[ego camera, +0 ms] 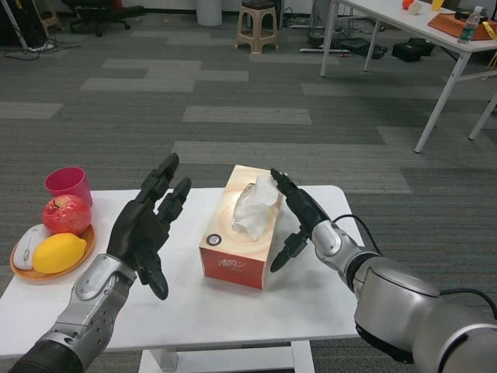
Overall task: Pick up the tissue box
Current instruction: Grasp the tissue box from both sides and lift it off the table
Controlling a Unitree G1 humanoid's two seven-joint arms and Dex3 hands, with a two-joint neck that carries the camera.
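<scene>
An orange tissue box [237, 233] with a white tissue sticking out of its top lies in the middle of the white table [311, 303]. My left hand [147, 229] hovers to the box's left, fingers spread, a clear gap between it and the box. On the other side my right hand [299, 217] sits close against the box with fingers extended; whether it touches the box I cannot tell. Neither hand holds anything.
At the table's left edge an orange plate [23, 272] carries a red apple [67, 214], a yellow lemon [58, 252] and a white computer mouse [27, 245]. A pink cup [68, 185] stands behind it. Another white table [435, 47] stands far right on the carpet.
</scene>
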